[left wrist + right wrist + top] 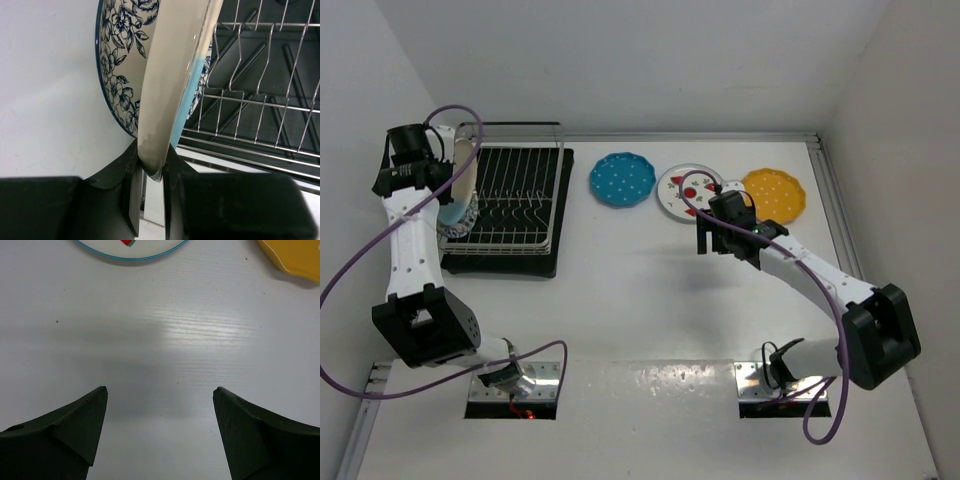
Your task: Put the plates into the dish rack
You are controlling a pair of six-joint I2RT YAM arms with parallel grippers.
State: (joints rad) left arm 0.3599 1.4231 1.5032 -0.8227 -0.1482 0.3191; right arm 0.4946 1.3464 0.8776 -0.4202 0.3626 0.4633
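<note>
a: start at the far left. what's the left hand [150, 175] doing?
b: it's clenched on the lower rim of the half-blue half-cream plate [170, 90]. its fingers [131, 200] pinch the rim from either side, and the plate rises on edge straight up from the hand.
a: anything beside it?
b: the floral-rimmed plate [117, 75], also on edge, just to the left of the held one. they're very close; i can't tell whether they touch.
a: and the dish rack [260, 100]?
b: to the right of that hand, silver wires and prongs over the black drip tray [500, 265]. seen from above, both plates are at the rack's left end. i can't tell whether the held plate sits between prongs.
a: moving right along the counter [650, 320]?
b: three plates lie flat in a row, apart from one another: the blue dotted plate [622, 180], the fruit plate [682, 190], white with red shapes, and the yellow plate [775, 195].
a: the right hand [160, 395]?
b: released, fingers spread wide, bare counter between them, holding nothing. the fruit plate's rim is just ahead of it, slightly to its left. the yellow plate is ahead and off to its right.
</note>
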